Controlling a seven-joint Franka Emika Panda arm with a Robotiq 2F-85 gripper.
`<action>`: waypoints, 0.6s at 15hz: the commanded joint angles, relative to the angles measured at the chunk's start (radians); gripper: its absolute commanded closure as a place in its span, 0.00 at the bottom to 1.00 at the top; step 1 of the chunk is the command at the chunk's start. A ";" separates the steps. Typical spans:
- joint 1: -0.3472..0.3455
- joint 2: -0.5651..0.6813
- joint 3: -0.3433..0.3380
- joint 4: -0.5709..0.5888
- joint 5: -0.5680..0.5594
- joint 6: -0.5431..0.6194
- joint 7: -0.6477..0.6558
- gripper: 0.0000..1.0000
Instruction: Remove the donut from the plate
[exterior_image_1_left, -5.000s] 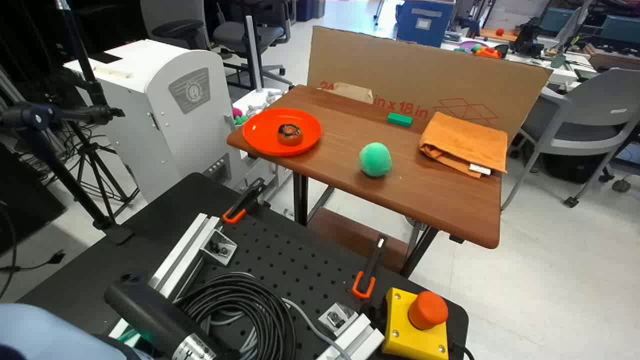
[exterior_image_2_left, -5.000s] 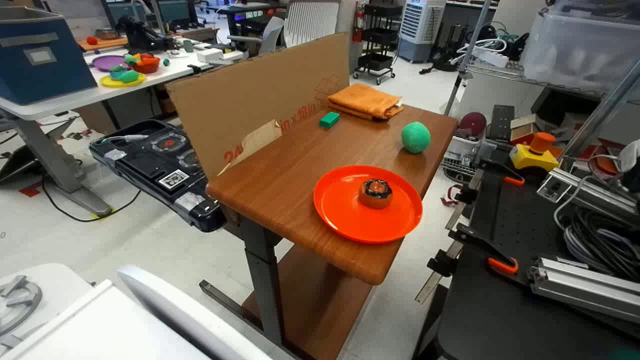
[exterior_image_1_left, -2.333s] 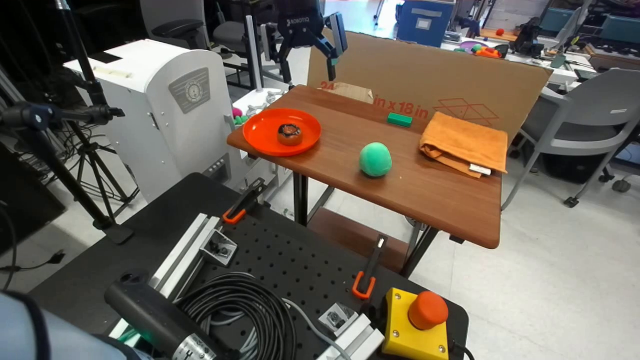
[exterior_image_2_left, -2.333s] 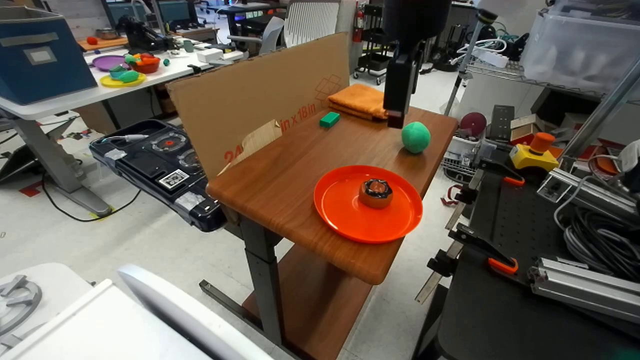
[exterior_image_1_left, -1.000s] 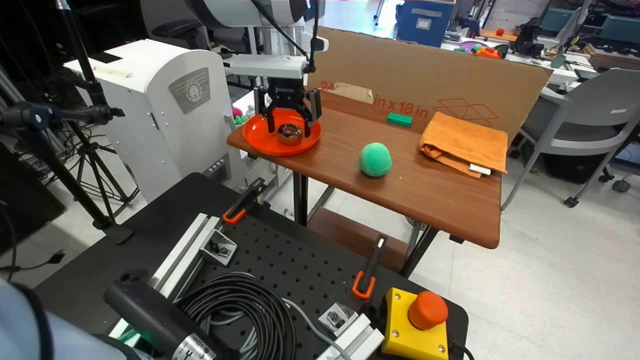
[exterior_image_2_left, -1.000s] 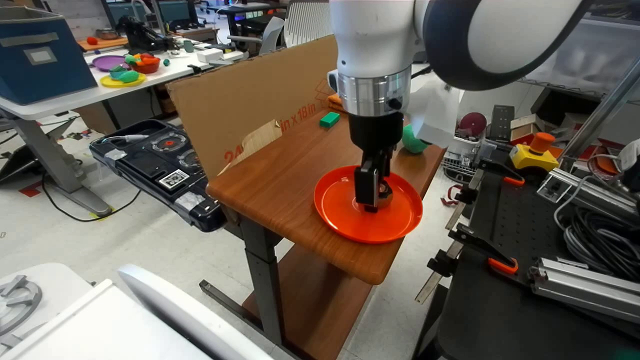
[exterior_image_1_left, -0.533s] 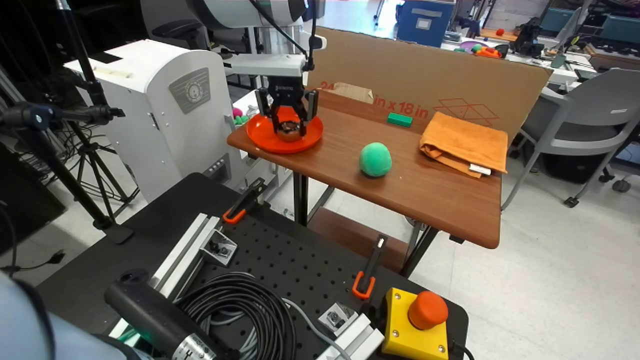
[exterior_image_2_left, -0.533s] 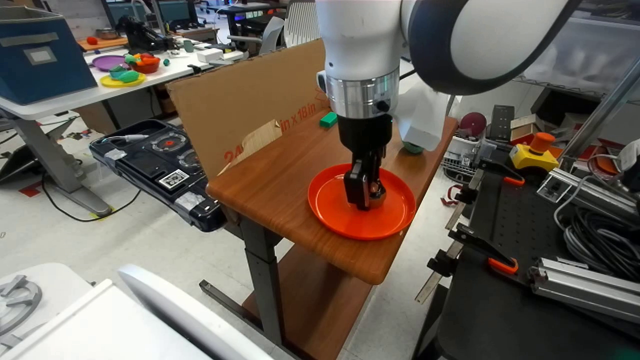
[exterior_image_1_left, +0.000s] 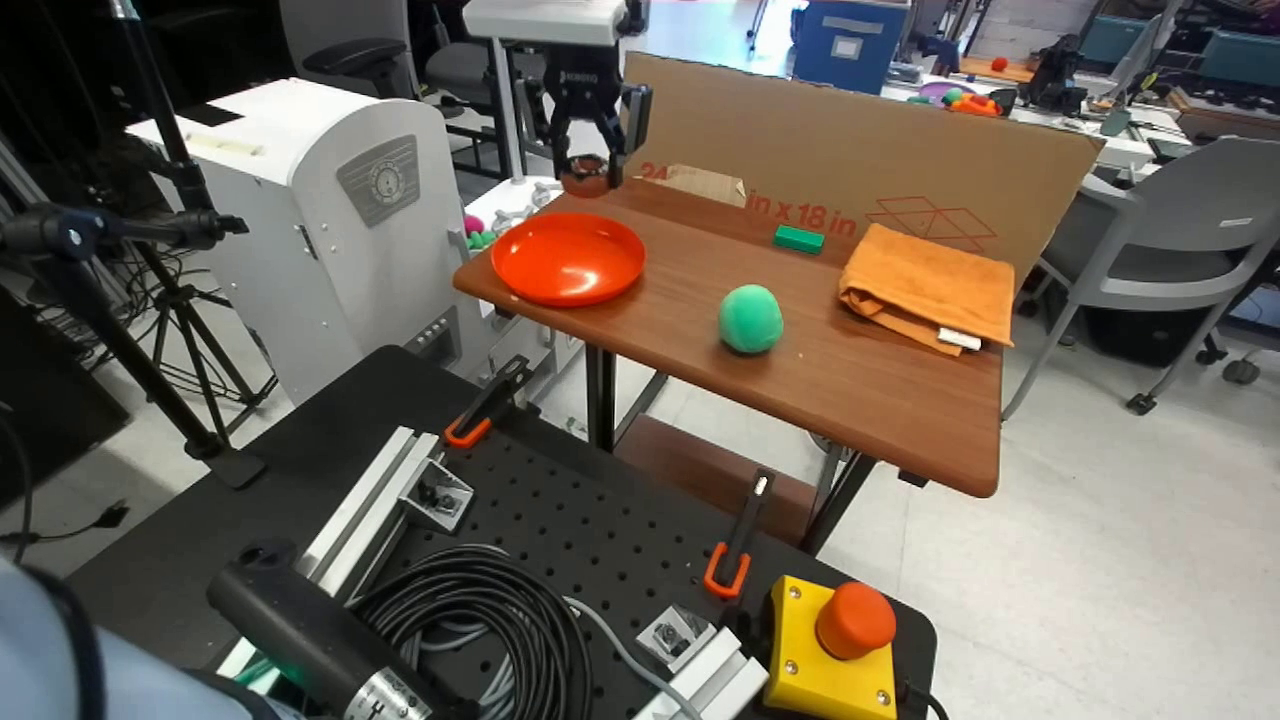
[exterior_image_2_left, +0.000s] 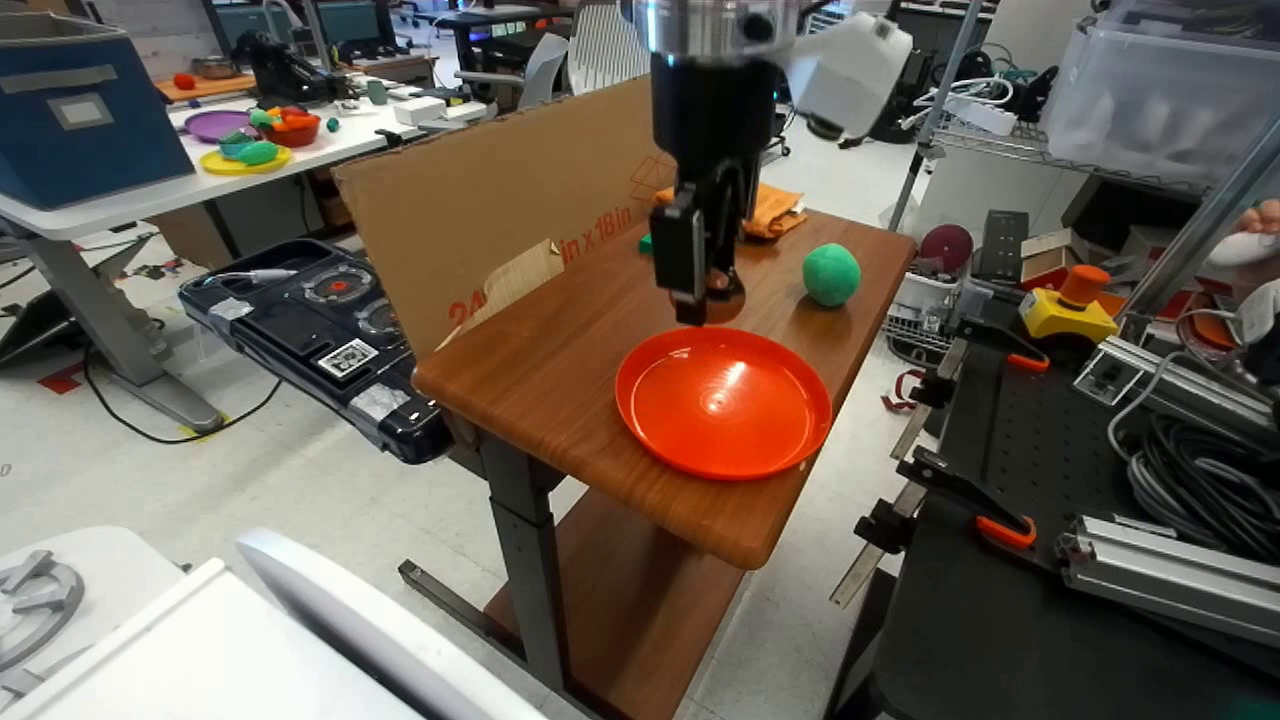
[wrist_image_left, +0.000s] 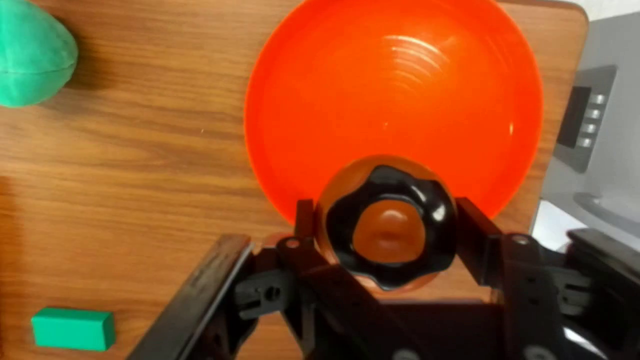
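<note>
The donut, a brown ring with dark wavy icing on top, is pinched at its sides between the two fingers in the wrist view. My gripper is shut on it and holds it in the air, toward the cardboard side of the plate in both exterior views. Below lies the round orange-red plate at the table's end, with nothing on it. From above, the donut overlaps the plate's edge. In an exterior view the donut is partly hidden behind a finger.
A green ball sits on the wooden table. A small green block and a folded orange cloth lie farther along. An upright cardboard sheet borders the table's long side.
The fingers have closed around the donut. It has risen off the plate with the gripper and moved slightly toward the cardboard. The plate has shifted a little.
</note>
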 joint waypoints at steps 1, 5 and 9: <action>-0.047 0.057 -0.022 0.175 0.042 -0.103 -0.021 0.58; -0.079 0.212 -0.072 0.391 0.018 -0.188 0.010 0.58; -0.084 0.406 -0.116 0.604 0.020 -0.297 0.042 0.58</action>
